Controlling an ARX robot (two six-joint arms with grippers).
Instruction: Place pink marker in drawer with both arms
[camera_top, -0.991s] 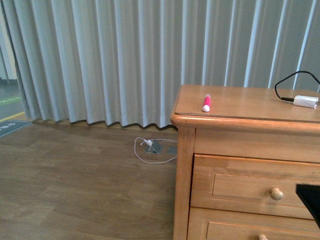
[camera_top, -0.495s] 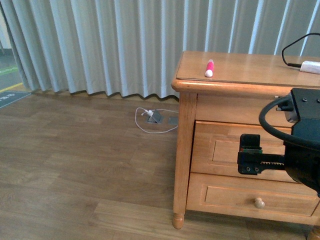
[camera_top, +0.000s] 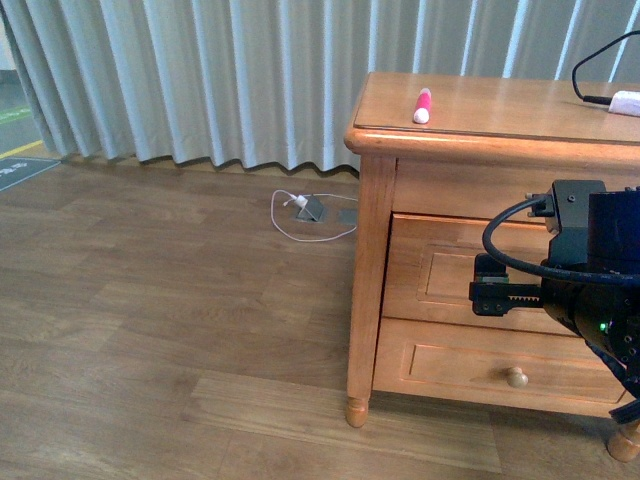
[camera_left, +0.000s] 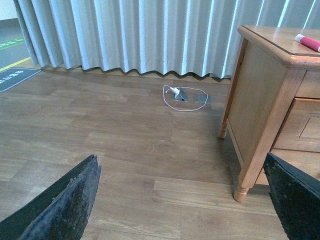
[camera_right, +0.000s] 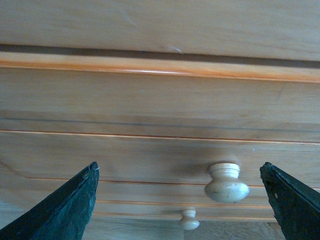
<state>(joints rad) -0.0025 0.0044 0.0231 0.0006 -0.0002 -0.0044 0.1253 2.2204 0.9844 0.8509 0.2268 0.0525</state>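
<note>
Before the cabinet (camera_top: 480, 110), my right claw (camera_right: 178, 167) is hanging with its jaws spread wide and gripping nothing. It is facing the drawer (camera_top: 440, 275), and the round knob (camera_right: 226, 182) is showing between the two fingers but nearer one of them, not yet touched.

That is what is changing. A second ago only a black corner of my right arm was showing at the edge of the front view. Now the arm is covering much of the upper drawer front and hiding its knob from that camera. The front view is also taking in more of the cabinet than it did, down to the lower drawer (camera_top: 470, 370) and a foot. I am reading this as the approach to pulling the drawer open, which is not yet done, since the front is sitting flush.

My left claw (camera_left: 181, 159) is likewise standing open and empty, out over the floor (camera_left: 125, 150) and well apart from the cabinet.

Meanwhile the pink marker (camera_top: 423, 104) is lying where it was, on the cabinet top near the front corner, white end toward me. So the pick-up is still waiting on the drawer.

As for writing, a dark floor sign (camera_left: 17, 77) is carrying pale characters, too small and slanted for me to read. No brand is showing on the white adapter (camera_top: 625, 100) or on either arm.
</note>
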